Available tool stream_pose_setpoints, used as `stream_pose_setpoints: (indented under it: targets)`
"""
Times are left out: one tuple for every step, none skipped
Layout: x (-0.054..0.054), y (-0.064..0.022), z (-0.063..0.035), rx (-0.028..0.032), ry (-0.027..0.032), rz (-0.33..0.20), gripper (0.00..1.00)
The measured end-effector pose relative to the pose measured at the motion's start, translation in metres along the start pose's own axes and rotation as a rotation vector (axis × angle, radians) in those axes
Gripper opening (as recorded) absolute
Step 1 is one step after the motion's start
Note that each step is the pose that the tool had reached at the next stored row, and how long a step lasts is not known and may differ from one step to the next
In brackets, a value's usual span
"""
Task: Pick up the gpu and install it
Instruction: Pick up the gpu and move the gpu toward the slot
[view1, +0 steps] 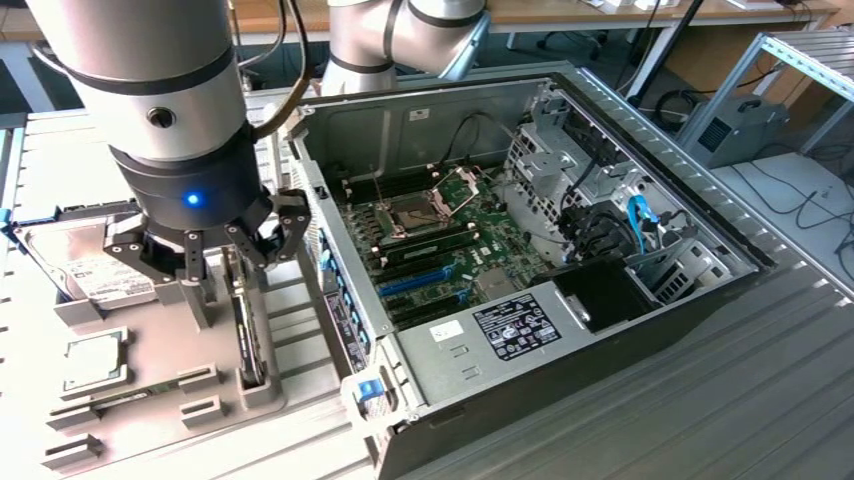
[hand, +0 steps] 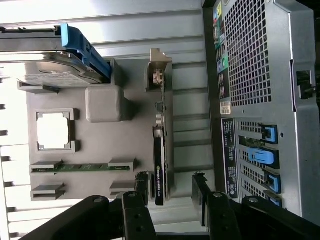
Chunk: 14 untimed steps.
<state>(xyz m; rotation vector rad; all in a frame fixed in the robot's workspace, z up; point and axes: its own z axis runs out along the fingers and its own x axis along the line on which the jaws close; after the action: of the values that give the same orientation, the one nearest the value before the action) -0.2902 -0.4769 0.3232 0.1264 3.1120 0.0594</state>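
Arm (view1: 147, 90) hangs vertical over the grey fixture tray (hand: 100, 145), the gripper (view1: 220, 265) spread wide and holding nothing. From the wrist, the gpu (hand: 159, 165) stands on edge in its slot between the two fingers (hand: 141, 186), nearer one of them, with no visible contact. In the exterior view the open computer case (view1: 534, 385) lies at 3 o'clock of the gripper, its near wall just beside the tray. The hard drive (view1: 83, 275) sits at 9 o'clock.
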Motion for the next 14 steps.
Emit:
stream_pose_setpoints:
  targets:
    - [0.001,0.0002,0.001,0.0,0.0,0.0,0.48]
    - [0.001,0.0003,0.002,0.0,-0.0001,0.0,0.48]
    - [0.002,0.0003,0.0029,0.0,0.0,0.0,0.48]
    - [0.003,0.0004,0.0038,0.0,0.0,0.0,0.48]
    - [0.003,0.0004,0.005,0.0,0.0,0.0,0.48]
    - [0.004,0.0005,0.0062,0.0001,0.0,0.0,0.48]
    - [0.004,0.0006,0.0083,0.0,0.0,0.0,0.48]
    - [0.004,0.0009,0.0106,0.0,-0.0001,0.0,0.48]
    - [0.004,0.0021,0.0131,0.0001,0.0,0.001,0.48]
    - [0.004,0.003,0.0145,0.0,0.0,0.001,0.48]
    - [0.004,0.0039,0.0161,0.0,0.0,0.001,0.48]
    - [0.004,0.0048,0.0173,0.0001,0.0,0.0,0.48]
    - [0.005,0.0059,0.0186,0.0002,0.0001,0.0,0.48]
    - [0.005,0.0072,0.0203,0.0,-0.0001,0.001,0.48]
